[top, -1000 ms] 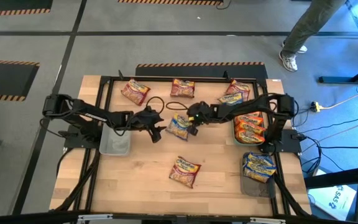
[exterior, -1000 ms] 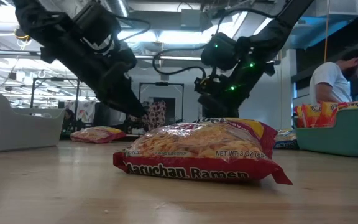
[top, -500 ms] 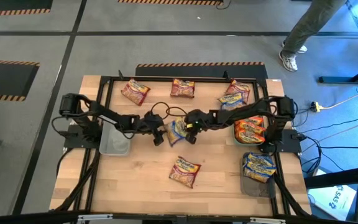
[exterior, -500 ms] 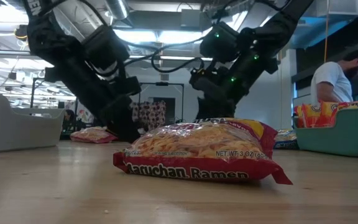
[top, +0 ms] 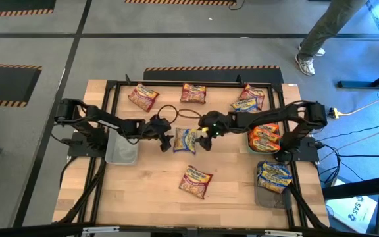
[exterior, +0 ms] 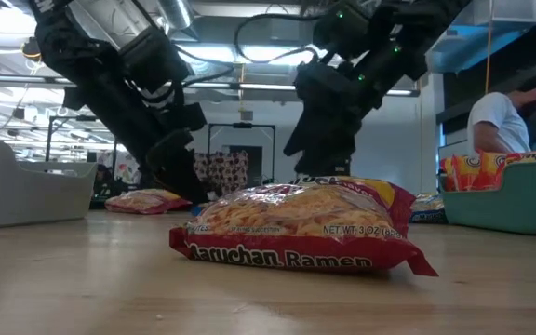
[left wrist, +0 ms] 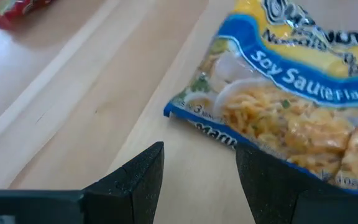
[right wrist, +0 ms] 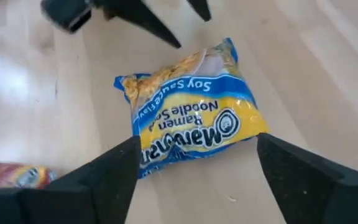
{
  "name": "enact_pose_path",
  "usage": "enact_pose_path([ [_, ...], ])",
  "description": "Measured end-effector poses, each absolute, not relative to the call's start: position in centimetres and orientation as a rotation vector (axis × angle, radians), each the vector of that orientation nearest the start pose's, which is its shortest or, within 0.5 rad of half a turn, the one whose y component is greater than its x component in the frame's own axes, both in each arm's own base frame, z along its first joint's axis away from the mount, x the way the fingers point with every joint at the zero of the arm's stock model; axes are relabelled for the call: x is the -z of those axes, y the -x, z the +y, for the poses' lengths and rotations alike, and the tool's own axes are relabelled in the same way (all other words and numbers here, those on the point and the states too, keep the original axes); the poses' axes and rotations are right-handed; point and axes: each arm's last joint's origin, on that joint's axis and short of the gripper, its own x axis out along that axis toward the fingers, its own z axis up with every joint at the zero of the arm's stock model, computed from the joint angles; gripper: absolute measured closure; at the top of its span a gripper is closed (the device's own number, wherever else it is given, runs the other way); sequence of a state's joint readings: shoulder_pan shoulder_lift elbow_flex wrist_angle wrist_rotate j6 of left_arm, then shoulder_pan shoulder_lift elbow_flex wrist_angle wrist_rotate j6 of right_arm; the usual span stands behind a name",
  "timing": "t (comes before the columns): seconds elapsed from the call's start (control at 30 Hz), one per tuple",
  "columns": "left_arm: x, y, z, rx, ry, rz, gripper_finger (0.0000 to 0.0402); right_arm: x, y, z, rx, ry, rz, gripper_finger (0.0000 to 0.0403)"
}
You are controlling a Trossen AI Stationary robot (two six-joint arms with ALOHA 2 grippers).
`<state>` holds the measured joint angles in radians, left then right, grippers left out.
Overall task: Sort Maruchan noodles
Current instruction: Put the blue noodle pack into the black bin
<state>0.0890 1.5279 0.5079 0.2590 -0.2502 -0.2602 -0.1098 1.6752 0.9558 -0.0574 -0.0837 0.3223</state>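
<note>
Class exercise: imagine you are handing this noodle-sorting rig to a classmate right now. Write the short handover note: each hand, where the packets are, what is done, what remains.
Right hand: open, above the blue-and-yellow packet at mid-table, not gripping it.
Left hand: open, low beside the same packet, empty.
Packets: orange-red ones stacked in the teal tray on the right; blue-and-yellow ones in the grey tray nearer the front right. The clear tray on the left looks empty.
Loose on the table: four packets along the far edge, one maroon packet near the front, and the blue-and-yellow one.
Left to do: tray these six by kind.
</note>
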Motion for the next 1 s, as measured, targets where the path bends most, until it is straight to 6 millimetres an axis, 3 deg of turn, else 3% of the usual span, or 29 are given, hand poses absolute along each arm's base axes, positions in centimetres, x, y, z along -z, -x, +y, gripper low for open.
enact_pose_path([
  [0.47, -12.3, -26.1, 1.6, -0.3, 0.073, 0.708, 0.0207, -14.3, -35.4, -3.7, 0.101, -0.697, 0.813, 0.0086],
  [0.8, -11.7, -26.2, 1.6, -0.298, 0.075, 0.727, 0.0207, -13.9, -34.3, -4.0, 0.141, -0.732, 0.934, 0.0086],
  [1.0, -11.9, -26.3, 1.6, -0.298, 0.08, 0.699, 0.0207, -15.6, -33.2, -3.6, 0.083, -0.786, 0.976, 0.0086],
])
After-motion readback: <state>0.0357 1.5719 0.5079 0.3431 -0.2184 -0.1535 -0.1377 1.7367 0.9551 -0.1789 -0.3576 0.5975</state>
